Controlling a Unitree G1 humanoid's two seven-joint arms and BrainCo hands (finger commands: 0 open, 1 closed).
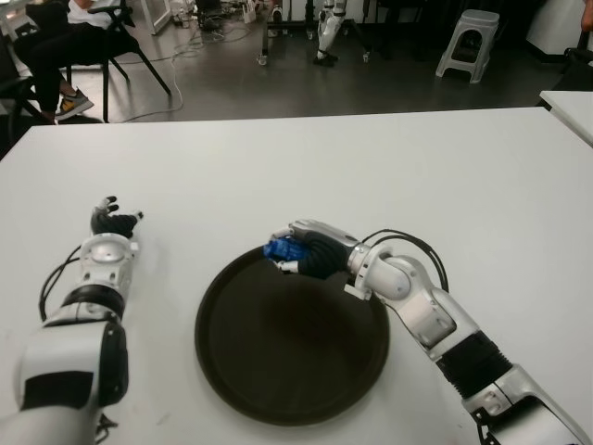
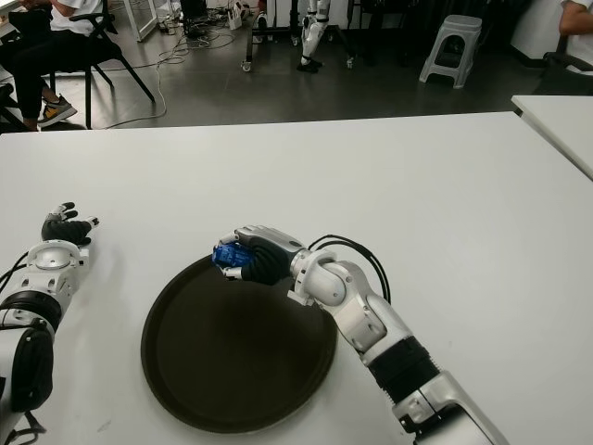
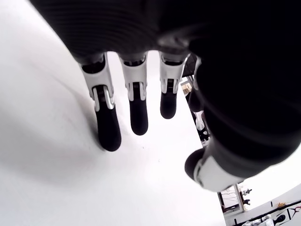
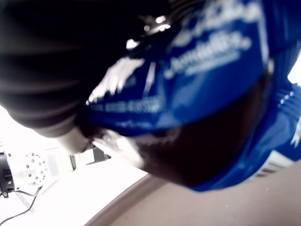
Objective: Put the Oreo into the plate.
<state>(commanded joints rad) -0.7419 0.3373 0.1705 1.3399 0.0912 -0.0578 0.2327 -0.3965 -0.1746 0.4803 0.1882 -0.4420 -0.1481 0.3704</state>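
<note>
The right hand (image 1: 310, 252) is clenched around the Oreo (image 1: 281, 249), a small blue packet that fills most of the right wrist view, where dark fingers (image 4: 56, 70) wrap over its printed wrapper and the packet bulges out beyond them. The grasp looks like a full enclosing one rather than a pinch, which suits a soft, crinkly wrapper that could slip out of a lighter hold. In the eye views the hand sits at the far rim of the plate (image 1: 227, 371), a round dark tray lying on the white bench (image 1: 371, 167), with the packet poking out toward the robot's left, just over the rim rather than above the middle. I cannot tell whether the hand or the packet touches the rim. The forearm runs back from the hand toward the robot's right side, bent at the elbow and lying low to the right of the plate, the wrist turned so the knuckles face up and the palm faces down and left. Judged from this, the packet is carried but not yet set down; the hand would do well to travel a little nearer the plate's centre before the fingers let go, so the packet does not tip off the rim. The left hand (image 1: 113, 222) shows well apart to the left of the plate, empty, its fingers (image 3: 107, 127) straight and relaxed just above the bench.
</note>
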